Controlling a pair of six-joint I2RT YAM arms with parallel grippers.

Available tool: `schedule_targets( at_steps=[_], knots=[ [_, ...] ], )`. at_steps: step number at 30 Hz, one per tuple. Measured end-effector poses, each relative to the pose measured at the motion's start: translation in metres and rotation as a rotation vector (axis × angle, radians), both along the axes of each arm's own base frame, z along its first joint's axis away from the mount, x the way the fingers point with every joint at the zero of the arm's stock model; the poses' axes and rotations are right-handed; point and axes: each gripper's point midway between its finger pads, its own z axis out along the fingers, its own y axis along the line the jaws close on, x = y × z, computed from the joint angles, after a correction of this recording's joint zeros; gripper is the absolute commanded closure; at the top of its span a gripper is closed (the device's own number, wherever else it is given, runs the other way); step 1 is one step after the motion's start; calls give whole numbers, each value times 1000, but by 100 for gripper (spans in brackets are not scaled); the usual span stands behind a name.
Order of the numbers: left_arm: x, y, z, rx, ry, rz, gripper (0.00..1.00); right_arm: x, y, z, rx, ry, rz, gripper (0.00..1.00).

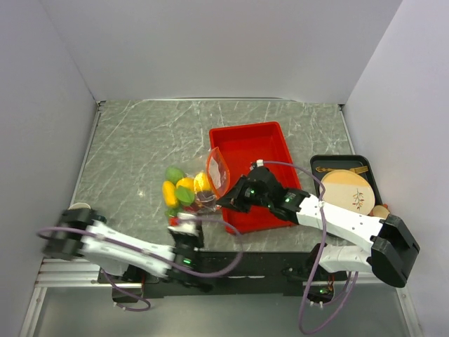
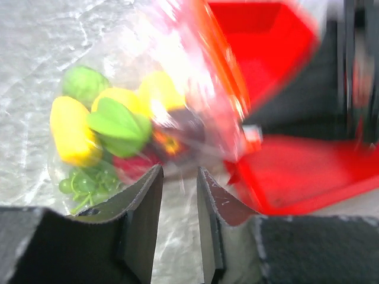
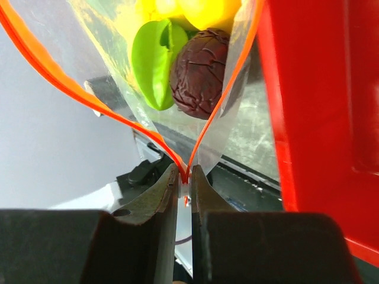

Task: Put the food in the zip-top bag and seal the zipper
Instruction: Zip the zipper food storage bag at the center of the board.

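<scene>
your right gripper (image 3: 185,175) pinches the end of the thin orange-red zipper strip (image 3: 56,74) on the clear crinkly zip-top bag (image 3: 177,133). yellow, green and dark red toy food (image 3: 198,71) lies inside, just ahead. your left gripper (image 2: 179,177) has its jaws narrowly apart, bag film at the tips.

Your left wrist view is smeared: the zip-top bag (image 2: 177,65) and red tray (image 2: 308,171) blur at their edges. In your right wrist view, the top edge crops the yellow food (image 3: 204,10) and the zipper (image 3: 59,78).
</scene>
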Motion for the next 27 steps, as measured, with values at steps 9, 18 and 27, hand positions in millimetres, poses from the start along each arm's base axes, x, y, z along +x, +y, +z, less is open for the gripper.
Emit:
schedule_targets(
  at_steps=[9, 18, 27],
  knots=[
    [16, 59, 75, -558, 125, -47, 58, -2, -6, -8, -16, 12, -19, 100],
    [63, 27, 70, -424, 169, -149, 56, 2, -7, -8, -23, 2, -36, 100],
    [63, -13, 79, -684, 243, -437, 51, 1, -14, 1, 5, -20, -64, 100]
  ],
)
